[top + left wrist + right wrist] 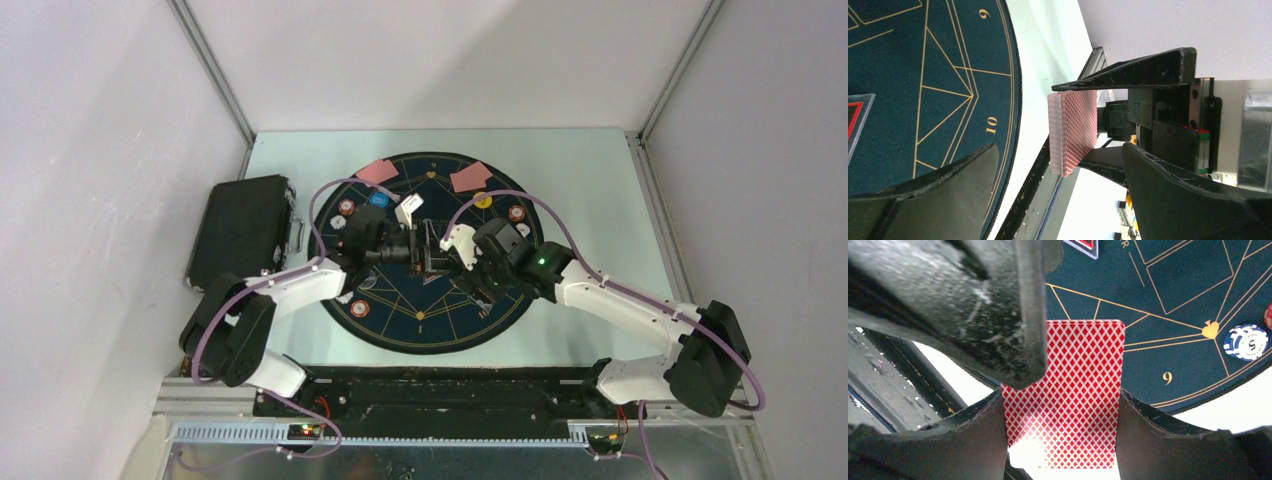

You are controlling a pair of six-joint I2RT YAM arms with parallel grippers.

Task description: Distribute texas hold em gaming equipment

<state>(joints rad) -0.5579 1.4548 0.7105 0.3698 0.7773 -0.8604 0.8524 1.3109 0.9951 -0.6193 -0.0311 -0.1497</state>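
My right gripper [1060,400] is shut on a deck of playing cards [1073,390] with red diamond-patterned backs, one finger on each long edge. It holds the deck above the near half of the dark round mat [430,320]. My left gripper [1059,148] stands wide open around the deck [1073,130], and one of its fingers [973,305] overlaps the top card's corner. Whether it touches the card I cannot tell. Two pairs of pink cards [377,171] [470,177] lie at the mat's far edge, with blue [378,199], yellow [482,200] and red-white [516,212] chips near them.
A black rectangular case [245,230] lies left of the mat, beside the left arm. A blue-white chip [1246,342] sits near the mat's rim in the right wrist view. A red triangular token [855,120] lies on the mat. Metal frame posts and white walls enclose the table.
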